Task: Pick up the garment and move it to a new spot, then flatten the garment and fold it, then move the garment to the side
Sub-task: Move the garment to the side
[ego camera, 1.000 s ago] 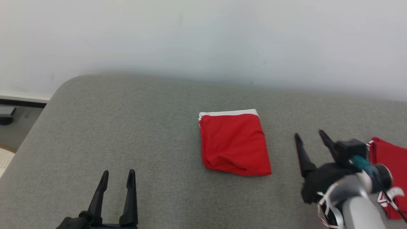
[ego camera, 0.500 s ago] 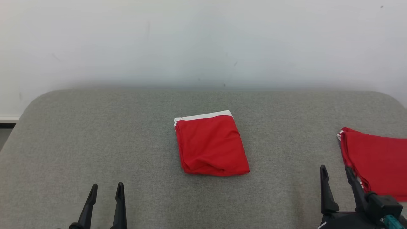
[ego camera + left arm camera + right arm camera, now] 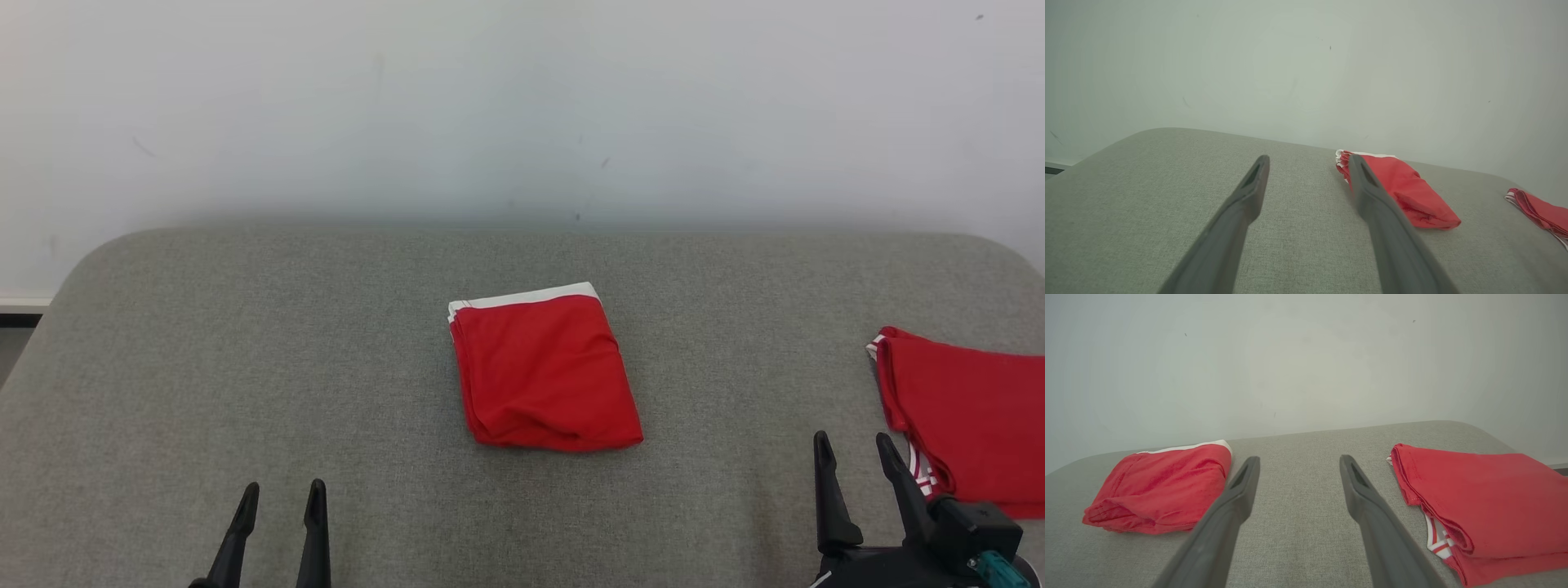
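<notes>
Both our grippers dip a touch lower than half a second ago, while the folded red garment (image 3: 545,371) stays put in the middle of the grey padded worktop (image 3: 245,343). Our left gripper (image 3: 283,487) hovers near-left of that garment, fingers apart. Our right gripper (image 3: 852,438) hovers near-right of it, fingers apart too. Well right of it lies a second red garment (image 3: 967,408).

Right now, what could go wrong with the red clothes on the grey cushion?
1. The folded red cloth garment with the white band looks puffy at its near edge, so a grab there might pull the fold apart.
2. The right pincer sits open, close beside the second folded red garment with striped trim; reaching out, it might snag that one instead.
</notes>
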`<state>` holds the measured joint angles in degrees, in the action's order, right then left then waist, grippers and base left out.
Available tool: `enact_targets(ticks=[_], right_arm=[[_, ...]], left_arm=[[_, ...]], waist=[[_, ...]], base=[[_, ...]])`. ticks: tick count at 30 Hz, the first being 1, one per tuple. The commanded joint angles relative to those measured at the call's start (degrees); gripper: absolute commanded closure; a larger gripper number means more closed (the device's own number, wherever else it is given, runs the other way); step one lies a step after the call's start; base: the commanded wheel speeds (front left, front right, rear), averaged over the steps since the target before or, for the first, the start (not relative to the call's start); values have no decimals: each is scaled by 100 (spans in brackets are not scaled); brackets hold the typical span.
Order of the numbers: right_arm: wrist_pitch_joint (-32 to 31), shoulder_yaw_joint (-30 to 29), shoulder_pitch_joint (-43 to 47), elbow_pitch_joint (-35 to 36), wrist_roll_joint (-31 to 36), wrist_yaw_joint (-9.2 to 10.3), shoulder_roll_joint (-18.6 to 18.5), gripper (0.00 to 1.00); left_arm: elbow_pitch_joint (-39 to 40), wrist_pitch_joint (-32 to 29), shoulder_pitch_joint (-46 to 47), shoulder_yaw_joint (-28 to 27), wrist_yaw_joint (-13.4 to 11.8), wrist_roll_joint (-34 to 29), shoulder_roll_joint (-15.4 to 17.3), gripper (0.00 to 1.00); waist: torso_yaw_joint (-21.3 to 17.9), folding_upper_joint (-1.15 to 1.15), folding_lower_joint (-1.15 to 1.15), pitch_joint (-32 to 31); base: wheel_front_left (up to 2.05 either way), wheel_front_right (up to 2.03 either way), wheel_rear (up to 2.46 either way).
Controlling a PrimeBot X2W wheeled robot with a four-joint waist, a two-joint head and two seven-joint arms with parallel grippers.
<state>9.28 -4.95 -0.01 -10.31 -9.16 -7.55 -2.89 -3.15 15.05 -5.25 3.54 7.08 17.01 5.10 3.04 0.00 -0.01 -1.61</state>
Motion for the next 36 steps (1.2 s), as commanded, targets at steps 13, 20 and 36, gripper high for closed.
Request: enact_targets(ticks=[13,20,36], right_arm=[[-334,154,-233,-210,-78,15,7,0],[-2609,947,-1283,-776,-103,15,5,0],[-4237,-524,-4102,-3707,929,15,-1,0]], left_arm=[[-29,18,84,1,43,-78,-43,0],[-77,18,191,117,41,-70,-65,0],[-246,18,517,669,35,56,-127,0]], waist=[[99,0,1,79],[312,0,1,157],[1493,0,1,633]], base=[[0,0,0],[0,0,0],[0,0,0]])
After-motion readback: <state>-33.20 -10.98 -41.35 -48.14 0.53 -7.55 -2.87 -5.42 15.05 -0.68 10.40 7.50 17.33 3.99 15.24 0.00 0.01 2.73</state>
